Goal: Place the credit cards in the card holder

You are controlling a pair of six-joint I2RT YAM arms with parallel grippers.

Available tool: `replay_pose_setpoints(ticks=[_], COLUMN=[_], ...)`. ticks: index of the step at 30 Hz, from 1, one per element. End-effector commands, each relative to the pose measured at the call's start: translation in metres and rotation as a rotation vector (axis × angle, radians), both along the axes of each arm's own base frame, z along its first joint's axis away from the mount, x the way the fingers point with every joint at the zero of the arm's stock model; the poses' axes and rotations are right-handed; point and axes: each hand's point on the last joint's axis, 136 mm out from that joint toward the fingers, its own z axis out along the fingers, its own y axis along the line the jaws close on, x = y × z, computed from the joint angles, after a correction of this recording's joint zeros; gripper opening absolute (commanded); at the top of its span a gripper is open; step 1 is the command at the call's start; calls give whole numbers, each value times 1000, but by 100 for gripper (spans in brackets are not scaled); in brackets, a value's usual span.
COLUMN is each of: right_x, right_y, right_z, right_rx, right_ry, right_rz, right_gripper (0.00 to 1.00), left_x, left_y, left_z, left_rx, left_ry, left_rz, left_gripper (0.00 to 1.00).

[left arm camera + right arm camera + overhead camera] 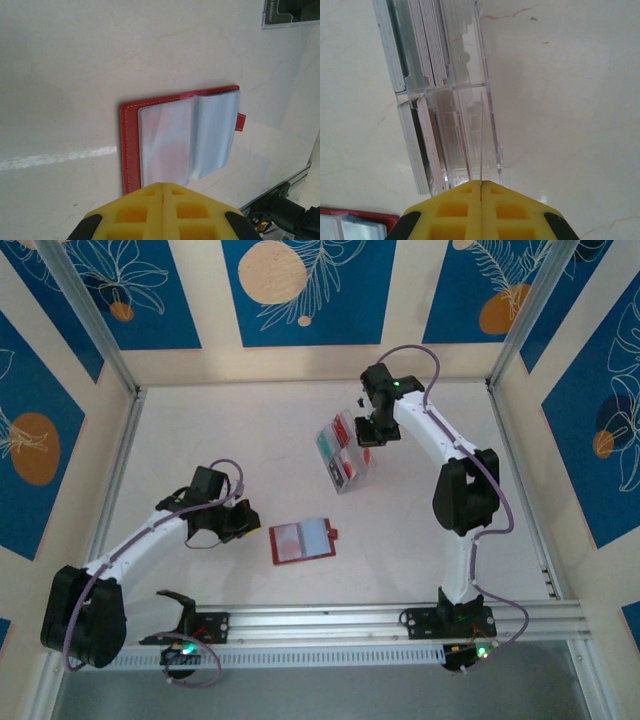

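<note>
left gripper: yellow fingers pressed together, nothing between them; hovers just over the near edge of the card holder, left of it in the top view.
right gripper: closed over the clear box, pinching a thin card seen edge-on; the card's edge runs straight into the seam between the fingers. can't tell its colour.
card holder: lies open and flat on the table, front centre, between the two arms; red cover down, pale clear pockets up, closing tab sticking out on the right side.
clear box: further back and right of the card holder, apart from it, sitting at an angle.
cards: stacks stand on edge in the box's compartments, red and teal faces visible from above; the pinched card stands alone in the outer compartment.
</note>
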Motion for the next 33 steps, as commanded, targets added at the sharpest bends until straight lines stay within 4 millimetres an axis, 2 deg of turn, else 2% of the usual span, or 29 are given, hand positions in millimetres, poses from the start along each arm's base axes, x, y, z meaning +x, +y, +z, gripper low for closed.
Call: replay_pose_setpoints(ticks=[1, 5, 8, 12, 16, 20, 26, 33], right_x=[-3, -6, -17, -50, -95, -129, -167, -186], right_y=[3, 10, 22, 53, 77, 93, 120, 142], right_z=[17, 44, 67, 85, 78, 64, 32, 2], right_rx=[-5, 11, 20, 121, 253, 400, 640, 726], right_ry=[-10, -55, -106, -163, -180, -196, -162, -187], right_rz=[31, 47, 77, 139, 174, 175, 178, 193], right_gripper=[0, 0, 0, 0, 0, 0, 0, 0], left_x=[-6, -5, -6, -10, -14, -13, -15, -20], left_y=[0, -2, -8, -30, -59, -72, -74, -60], left_z=[-3, -1, 1, 6, 1, -15, -43, -63], left_rx=[16, 13, 12, 35, 92, 121, 133, 208], left_ry=[4, -2, -8, -32, -37, -13, 44, 77], left_rz=[-35, -54, -90, -183, -298, -329, -337, -331], left_gripper=[5, 5, 5, 6, 5, 5, 4, 3])
